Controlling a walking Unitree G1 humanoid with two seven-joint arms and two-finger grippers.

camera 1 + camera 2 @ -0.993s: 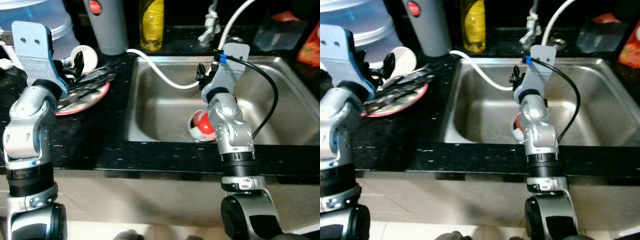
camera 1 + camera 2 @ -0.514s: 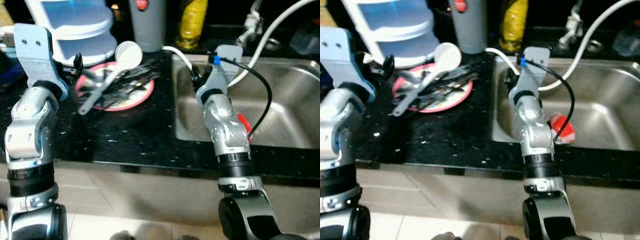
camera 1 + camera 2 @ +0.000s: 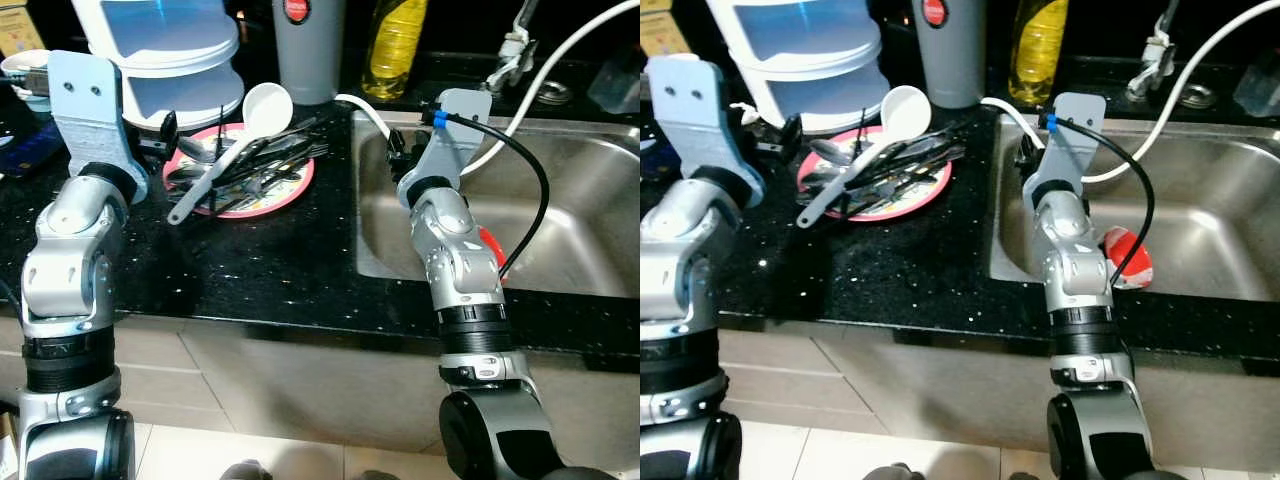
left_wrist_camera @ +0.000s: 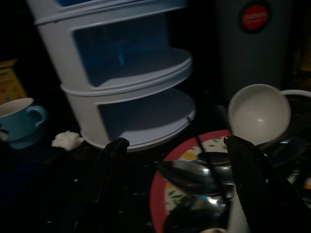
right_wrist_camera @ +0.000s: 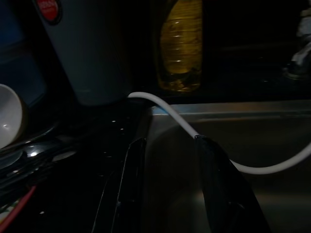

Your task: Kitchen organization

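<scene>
Here my left gripper (image 4: 175,145) hangs over the near left edge of a pink plate (image 3: 285,190) on the black counter (image 3: 250,270), fingers spread wide and holding nothing. The plate carries a heap of dark cutlery (image 3: 270,160) and a white ladle (image 3: 245,130) whose bowl points to the far side. A white tiered rack (image 3: 165,50) stands just behind the plate, with a grey canister (image 3: 307,45) and a yellow bottle (image 3: 397,45) further right. My right gripper (image 5: 170,145) sits over the left rim of the steel sink (image 3: 590,200), fingers apart and empty, beside a white hose (image 3: 560,55). A red and white object (image 3: 1127,258) lies in the sink.
</scene>
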